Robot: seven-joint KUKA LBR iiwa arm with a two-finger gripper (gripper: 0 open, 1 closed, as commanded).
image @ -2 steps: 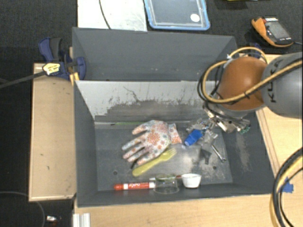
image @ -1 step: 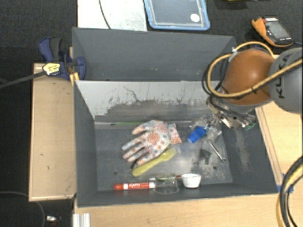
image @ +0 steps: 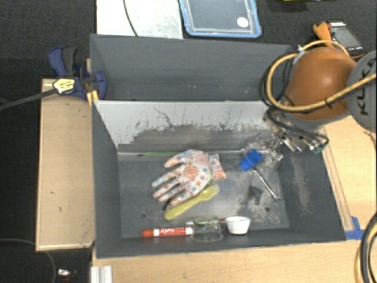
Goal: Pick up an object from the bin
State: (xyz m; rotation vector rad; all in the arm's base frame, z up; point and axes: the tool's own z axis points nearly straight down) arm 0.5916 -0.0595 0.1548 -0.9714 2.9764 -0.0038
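Right now my gripper hangs low in the grey metal bin, well to the right of the flower-printed fabric glove, with a small blue blocky piece just beside it on the glove's side — whether it is wide, narrow or closed on anything I cannot tell.

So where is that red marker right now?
In the camera view the red marker lies by the bin's near wall, left of centre, just below the flowered glove and yellow spoon, a white cap to its right.
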